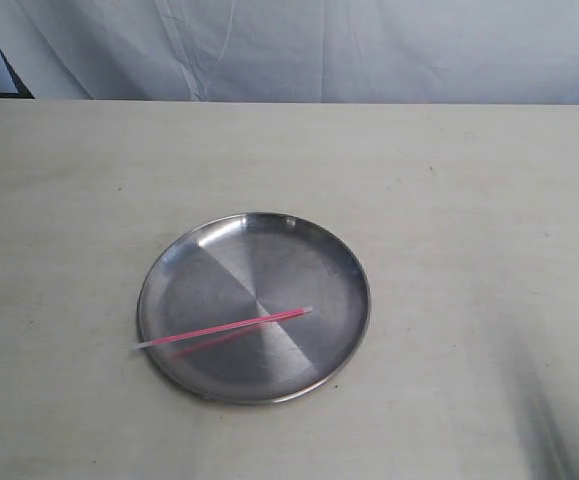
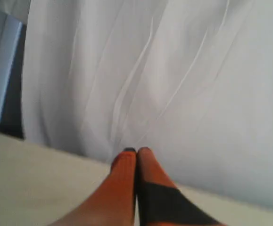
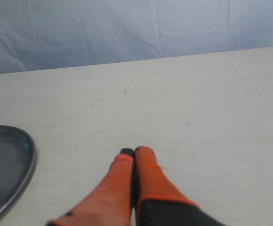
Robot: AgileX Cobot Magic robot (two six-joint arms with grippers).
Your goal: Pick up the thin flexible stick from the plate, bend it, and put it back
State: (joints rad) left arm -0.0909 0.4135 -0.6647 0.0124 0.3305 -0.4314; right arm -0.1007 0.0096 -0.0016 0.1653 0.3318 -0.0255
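A round brushed steel plate [image 1: 339, 255] rests on the pale table, a bit left of centre in the exterior view. Across its near half lies the thin pink stick [image 1: 231, 329], straight, with its pale left end reaching over the rim. Neither gripper shows in the exterior view. My left gripper [image 2: 136, 150] is shut with nothing in it, its orange fingers pressed together and pointing at the white curtain above the table's edge. Over bare table, my right gripper [image 3: 134, 151] is also shut and empty; the plate's rim [image 3: 28, 160] sits off to its side.
A white cloth curtain [image 1: 349, 50] hangs behind the table's far edge. A dark gap [image 2: 13, 94] shows beside the curtain in the left wrist view. A blurred shadow [image 1: 544, 430] falls on the table at the near right.
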